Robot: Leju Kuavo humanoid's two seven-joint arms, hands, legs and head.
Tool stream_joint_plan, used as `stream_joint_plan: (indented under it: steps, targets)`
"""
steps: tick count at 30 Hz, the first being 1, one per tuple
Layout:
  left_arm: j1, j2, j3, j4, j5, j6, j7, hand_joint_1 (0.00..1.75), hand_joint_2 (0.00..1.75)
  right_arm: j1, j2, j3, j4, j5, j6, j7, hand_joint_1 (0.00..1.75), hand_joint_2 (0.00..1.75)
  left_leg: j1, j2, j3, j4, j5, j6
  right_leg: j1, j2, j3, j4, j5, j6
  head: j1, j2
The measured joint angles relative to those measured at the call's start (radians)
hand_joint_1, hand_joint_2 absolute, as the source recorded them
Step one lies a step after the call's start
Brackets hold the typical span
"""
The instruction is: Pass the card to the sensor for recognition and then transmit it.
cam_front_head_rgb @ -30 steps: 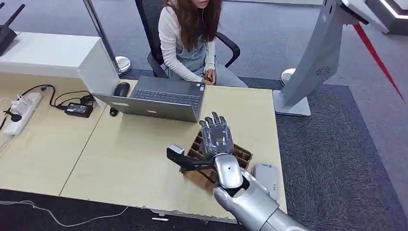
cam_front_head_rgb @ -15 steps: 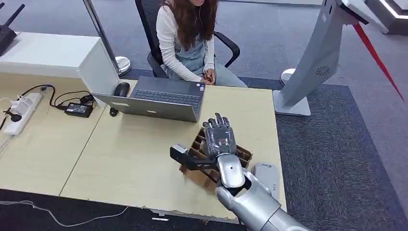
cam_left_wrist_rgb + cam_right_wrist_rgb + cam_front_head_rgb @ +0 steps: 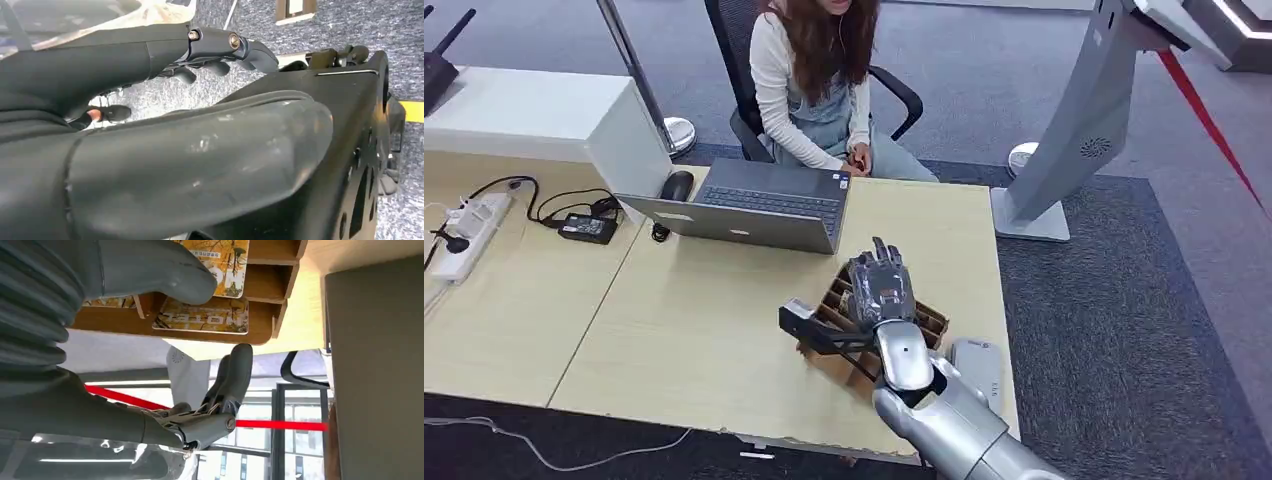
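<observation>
A brown slotted card holder (image 3: 930,323) stands on the wooden table (image 3: 684,330) near its front right. My right hand (image 3: 879,290) hovers over it, palm down, fingers stretched and apart, nothing in it. In the right wrist view, yellow printed cards (image 3: 202,317) lie in the holder (image 3: 262,327), with the thumb (image 3: 150,270) close above one card and the fingers (image 3: 232,372) past the holder's edge. A small grey-white sensor pad (image 3: 979,366) lies on the table beside my right forearm. My left hand (image 3: 150,150) hangs by my body, fingers loosely extended, holding nothing.
A person (image 3: 814,80) sits across the table behind an open grey laptop (image 3: 764,205). A mouse (image 3: 676,185), a power adapter (image 3: 586,227) and a power strip (image 3: 469,230) lie at the left. A white kiosk stand (image 3: 1084,120) rises off the table's far right corner.
My right hand has drifted slightly right and lower over the card holder. The person has barely moved.
</observation>
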Motion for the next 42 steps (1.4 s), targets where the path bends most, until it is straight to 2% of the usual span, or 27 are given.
stream_joint_plan:
  steps: [2,5,6,9,10,24,31,38,42]
  targets:
    - [0.000,0.000,0.000,0.000,-0.006,-0.002,0.001,0.00,0.00,0.000,0.000,0.000,0.000,0.000,0.002,0.000,0.94,1.75,0.000,0.000,0.000,0.000,0.000,0.000,0.000,0.000,0.000,0.000,0.000,0.000,0.000,0.000]
    - [-0.001,0.000,-0.001,0.000,-0.011,-0.002,0.001,0.00,0.00,0.000,0.000,0.000,0.000,-0.003,0.003,0.000,1.08,1.75,0.000,0.000,0.000,0.000,0.000,0.000,0.000,0.000,0.000,0.000,0.000,0.000,0.000,0.000]
    - [-0.001,0.000,-0.002,0.000,-0.013,-0.003,0.001,0.00,0.00,0.000,0.000,0.000,0.000,-0.005,0.003,0.000,1.29,1.75,0.000,0.000,0.000,0.000,0.000,0.000,0.000,0.000,0.000,0.000,0.000,0.000,0.000,0.000]
    - [-0.001,0.000,-0.002,0.000,-0.017,-0.008,0.001,0.00,0.00,0.000,0.000,0.000,0.000,-0.009,0.004,0.000,1.47,1.75,0.000,0.000,0.000,0.000,0.000,0.000,0.000,0.000,0.000,0.000,0.000,0.000,0.000,0.000]
    - [-0.002,0.000,-0.002,0.000,-0.020,-0.008,0.001,0.00,0.00,-0.001,0.000,0.000,0.000,-0.011,0.004,0.000,1.75,1.75,0.000,0.000,0.000,0.000,0.000,0.000,0.000,0.000,0.000,0.000,0.000,0.000,0.000,0.000]
    - [-0.004,-0.001,-0.003,0.000,-0.059,-0.019,0.005,0.00,0.00,-0.007,0.005,0.000,0.001,-0.027,0.012,-0.013,1.75,1.75,0.000,0.000,0.000,0.000,0.000,0.000,0.000,0.000,0.000,0.000,0.000,0.000,0.000,0.000]
    - [-0.005,-0.001,-0.003,0.000,-0.084,-0.011,0.005,0.00,0.00,-0.005,0.006,0.000,-0.003,-0.029,-0.029,-0.044,1.75,1.75,0.000,0.000,0.000,0.000,0.000,0.000,0.000,0.000,0.000,0.000,0.000,0.000,0.000,0.000]
    - [-0.005,-0.001,-0.003,0.000,-0.115,0.016,-0.015,0.00,0.00,-0.006,-0.023,-0.002,-0.136,0.000,-0.048,-0.061,1.75,1.75,0.000,0.000,0.000,0.000,0.000,0.000,0.000,0.000,0.000,0.000,0.000,0.000,0.000,0.000]
    - [-0.004,-0.001,-0.003,0.000,-0.122,0.023,-0.027,0.00,0.00,-0.020,-0.050,-0.015,-0.260,0.045,-0.021,-0.046,1.75,1.75,0.000,0.000,0.000,0.000,0.000,0.000,0.000,0.000,0.000,0.000,0.000,0.000,0.000,0.000]
